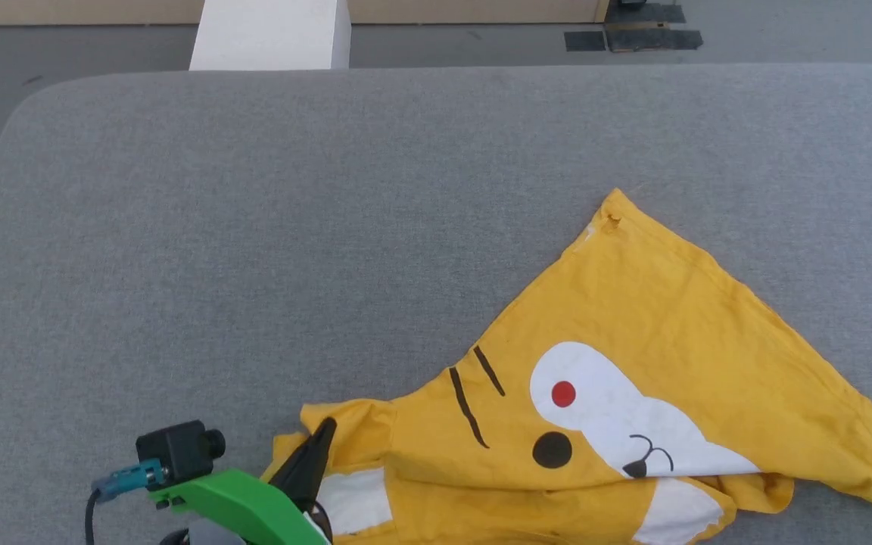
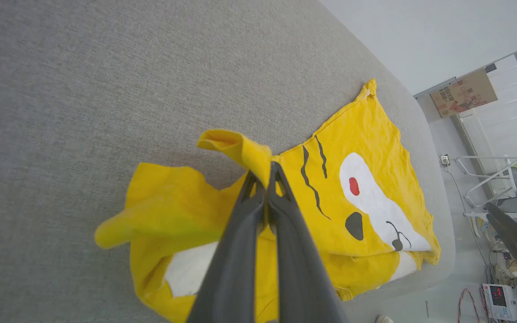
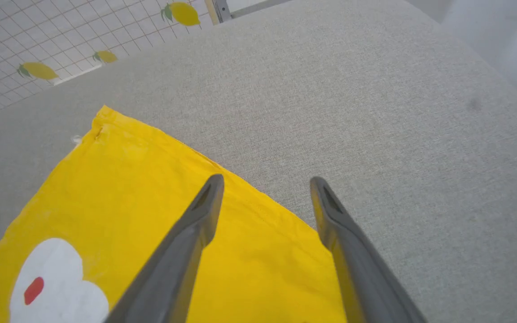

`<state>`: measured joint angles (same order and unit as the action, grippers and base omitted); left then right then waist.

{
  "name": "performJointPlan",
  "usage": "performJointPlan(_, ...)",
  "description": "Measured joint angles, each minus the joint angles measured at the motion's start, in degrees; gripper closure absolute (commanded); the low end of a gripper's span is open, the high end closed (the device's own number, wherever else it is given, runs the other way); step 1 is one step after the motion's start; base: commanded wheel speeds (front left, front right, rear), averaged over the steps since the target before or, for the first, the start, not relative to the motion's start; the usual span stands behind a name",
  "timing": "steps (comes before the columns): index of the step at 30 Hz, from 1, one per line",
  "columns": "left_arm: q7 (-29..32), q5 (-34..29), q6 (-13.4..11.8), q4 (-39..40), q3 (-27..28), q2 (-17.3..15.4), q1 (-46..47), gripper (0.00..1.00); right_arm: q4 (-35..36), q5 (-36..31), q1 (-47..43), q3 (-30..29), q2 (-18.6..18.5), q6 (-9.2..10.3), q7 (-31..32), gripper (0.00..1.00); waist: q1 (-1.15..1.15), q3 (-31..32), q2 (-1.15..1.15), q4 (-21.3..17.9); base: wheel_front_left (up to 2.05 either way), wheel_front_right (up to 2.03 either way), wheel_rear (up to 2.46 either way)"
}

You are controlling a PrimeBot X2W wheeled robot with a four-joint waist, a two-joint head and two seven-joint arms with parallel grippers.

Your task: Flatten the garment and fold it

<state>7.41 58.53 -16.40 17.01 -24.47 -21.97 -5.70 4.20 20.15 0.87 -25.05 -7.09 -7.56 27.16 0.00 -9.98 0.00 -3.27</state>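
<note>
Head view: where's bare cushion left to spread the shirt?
Bare: the grey cushion's far strip beyond the garment's peak, and everything left of its sloping edge. Crowded: near edge, with the left gripper pinching a fold and the right gripper open.

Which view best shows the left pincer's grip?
Left wrist view: left pincer shut on a raised fold of the shirt. Head view shows one dark finger against the shirt; right wrist view, flat shirt.
</note>
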Motion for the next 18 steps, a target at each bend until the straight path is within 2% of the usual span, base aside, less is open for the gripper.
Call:
performJointPlan(3, 0.00, -0.20, 0.56, -0.04, -0.48, 0.22, 1.42, 1.00, 2.45, -0.71, 4.25, 3.68, -3.39, 0.00, 3.52, 0.00, 0.00, -0.98, 0.00, 0.67, 0.00, 0.00, 0.00)
performJointPlan(7, 0.02, -0.81, 1.49, -0.65, -1.44, 0.82, 3.96, 1.00, 1.56, -2.11, 11.68, 9.94, -6.69, 0.00, 7.83, 0.00, 0.00, -2.79, 0.00, 1.96, 0.00, 0.00, 0.00)
performJointPlan(14, 0.36, -1.98, 3.85, -3.30, -4.20, 3.11, 8.66, 1.00, -8.71, -4.48, 24.01, 19.54, -10.34, -0.01, 13.71, 0.00, 0.00, -6.71, 0.00, 5.91, 0.00, 0.00, 0.00)
performJointPlan(18, 0.56, -2.57, 5.12, -4.68, -5.11, 4.45, 11.07, 1.00, -12.74, -5.37, 28.99, 22.60, -12.60, -0.01, 14.79, 0.00, 0.00, -9.14, 0.00, 8.08, 0.00, 0.00, 0.00)
